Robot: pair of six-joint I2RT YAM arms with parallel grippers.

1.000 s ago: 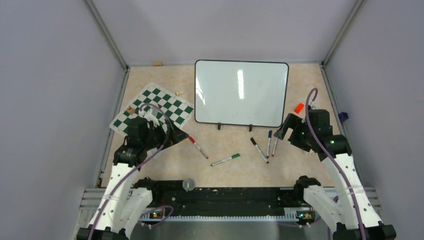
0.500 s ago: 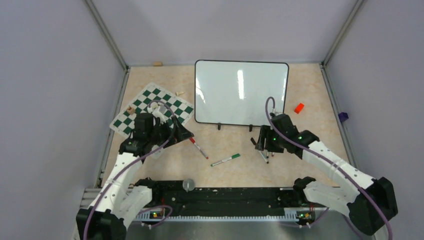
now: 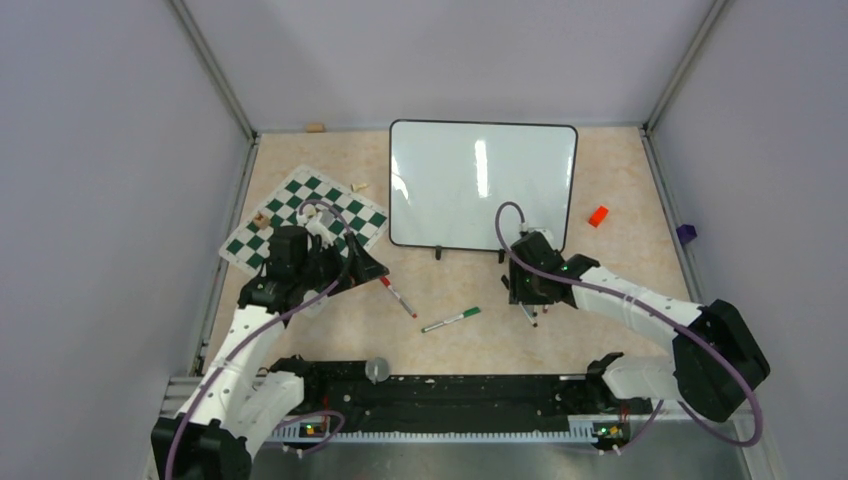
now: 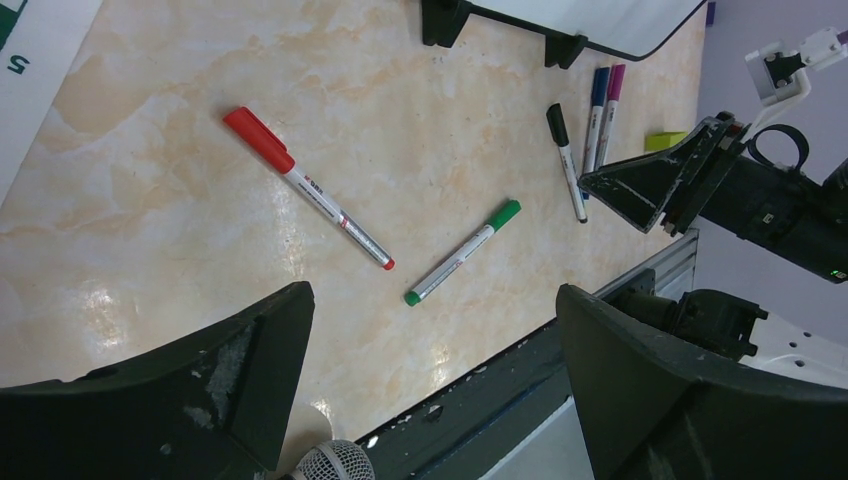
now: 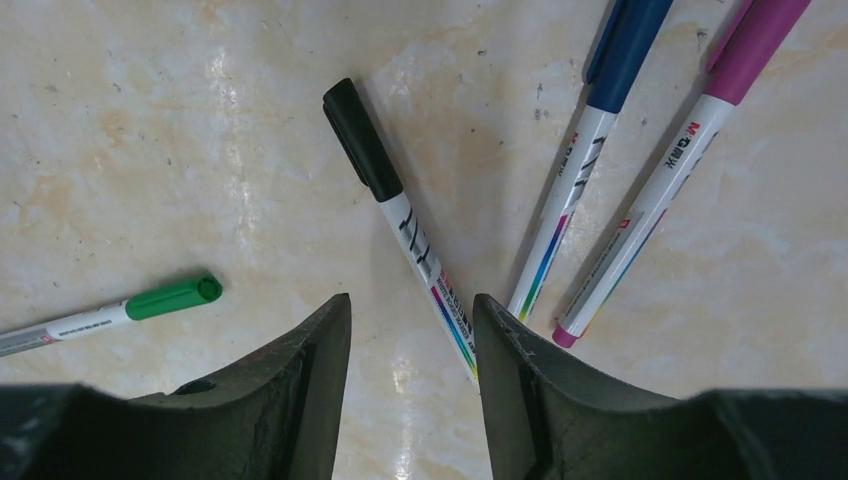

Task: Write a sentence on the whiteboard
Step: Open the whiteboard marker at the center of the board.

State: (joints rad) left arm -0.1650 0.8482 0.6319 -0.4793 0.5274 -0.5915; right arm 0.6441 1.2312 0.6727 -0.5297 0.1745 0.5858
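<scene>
**Desk:** Where does the whiteboard sit?

**Photographer:** The whiteboard (image 3: 483, 185) is at the far middle of the bench (image 3: 460, 285). Its two black feet are on the edge nearer the arms, and its glossy white face carries streaks of reflected light.

**Desk:** And the right arm?

**Photographer:** The right pincer (image 5: 410, 300) is low over a cluster of markers just in front of the board's right foot. Its fingers (image 5: 300, 390) stand a little apart, astride the tail end of the black marker (image 5: 400, 215). Bare bench shows between the barrel and one finger. The tail runs close to the other, and I cannot tell whether they touch. Nothing is clamped. The blue marker (image 5: 578, 160) and the magenta marker (image 5: 665, 178) lie side by side just to the right, outside the fingers, caps toward the board.

**Desk:** The left?

**Photographer:** The left pincer (image 4: 430, 292) hangs above the bench beside the near edge of the green-and-white chess mat (image 3: 300, 215). Its fingers are spread wide and hold nothing. The red-capped marker (image 4: 305, 188) lies on the bench just beyond it. The green-capped marker (image 3: 450, 320) lies between the two arms.

**Desk:** Anything else in shot?

**Photographer:** A small orange block (image 3: 598, 216) sits on the bench right of the board, apart from it.
</scene>
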